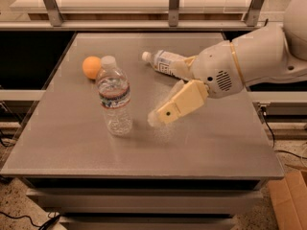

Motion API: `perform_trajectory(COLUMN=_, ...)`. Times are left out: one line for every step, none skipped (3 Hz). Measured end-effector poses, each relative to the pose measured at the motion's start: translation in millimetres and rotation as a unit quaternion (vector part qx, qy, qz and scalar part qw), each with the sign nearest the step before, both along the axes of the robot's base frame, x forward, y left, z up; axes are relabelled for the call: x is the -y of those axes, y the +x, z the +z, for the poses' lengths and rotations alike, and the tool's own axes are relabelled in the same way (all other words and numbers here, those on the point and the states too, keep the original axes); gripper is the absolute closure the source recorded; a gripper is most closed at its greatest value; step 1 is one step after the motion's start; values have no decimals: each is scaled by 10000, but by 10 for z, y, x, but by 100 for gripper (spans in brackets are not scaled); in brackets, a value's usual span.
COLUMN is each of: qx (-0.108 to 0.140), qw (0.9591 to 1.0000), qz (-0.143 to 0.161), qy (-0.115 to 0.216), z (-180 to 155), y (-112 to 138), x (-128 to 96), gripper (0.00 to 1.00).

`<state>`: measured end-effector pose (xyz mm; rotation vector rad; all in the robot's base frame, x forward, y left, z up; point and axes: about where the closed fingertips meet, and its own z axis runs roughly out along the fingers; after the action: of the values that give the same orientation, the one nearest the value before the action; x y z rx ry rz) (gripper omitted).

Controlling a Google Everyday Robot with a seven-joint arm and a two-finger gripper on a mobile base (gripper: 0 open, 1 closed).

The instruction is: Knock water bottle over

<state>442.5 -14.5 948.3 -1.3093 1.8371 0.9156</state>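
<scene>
Just beside the orange ball [91, 67] on the bench [216, 143], the water bottle [114, 97] stands upright, while the gripper [155, 119], its fingers [182, 103] wide open and holding nothing, hangs low near its side, apparently angled to push it over.

On the table [225, 147] I see the water bottle [114, 97] standing upright left of centre, with a ball [91, 67] just behind it to the left. A second bottle [163, 63] lies on its side farther back, mid-table. My gripper [159, 116] sits near the water bottle's right, apart from it.
</scene>
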Motion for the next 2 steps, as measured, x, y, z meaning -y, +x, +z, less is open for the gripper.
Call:
perform_trajectory(qx=49, qw=9991, qz=42, qy=414, z=-203, y=57, x=-135, gripper=0)
perform_trajectory(qx=297, qw=9957, qz=141, qy=861, z=-343, y=132, x=-264, gripper=0)
